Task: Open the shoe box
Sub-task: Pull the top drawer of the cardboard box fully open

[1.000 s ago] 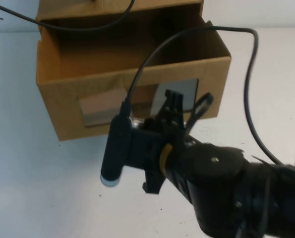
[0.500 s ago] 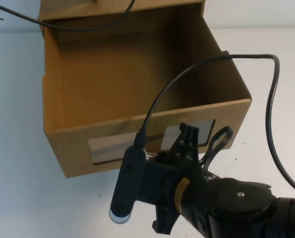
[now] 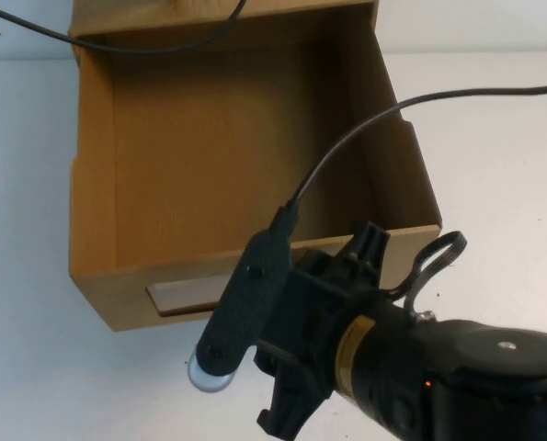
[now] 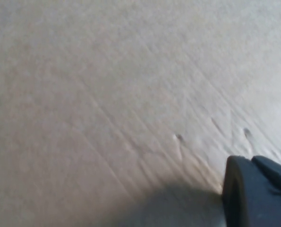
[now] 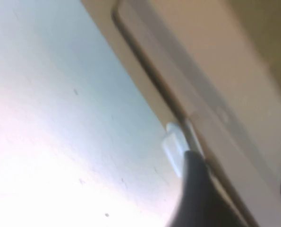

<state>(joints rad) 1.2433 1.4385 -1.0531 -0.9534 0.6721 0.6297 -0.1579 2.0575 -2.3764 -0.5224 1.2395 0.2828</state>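
White table (image 3: 34,367), matt and bare-looking, faintly blue in the shade at the left and brighter toward the right, running back to a pale backdrop (image 3: 475,23) along the far edge. Brown cardboard shoe box (image 3: 94,184) on the left-middle of it, its drawer pulled open, its ribbed inside floor and four walls in plain sight, top of the outer case at the far side. Pale rectangular patch (image 3: 186,294) on the outside of the near wall. Right gripper (image 3: 370,243) at the small white tab low in the middle of that near wall, reaching in from the near right corner of the table; jaws apart in the right wrist view, one dark finger low in the middle and the other at the edge, the box wall and its patch running past between them. Black wrist camera (image 3: 241,312) slung on the arm's left side, thin black cable (image 3: 420,101) looping up over the box. Left gripper (image 4: 256,194) pressed close to a creased, dented cardboard face, both dark fingertips in view, side by side; its jaws look closed.
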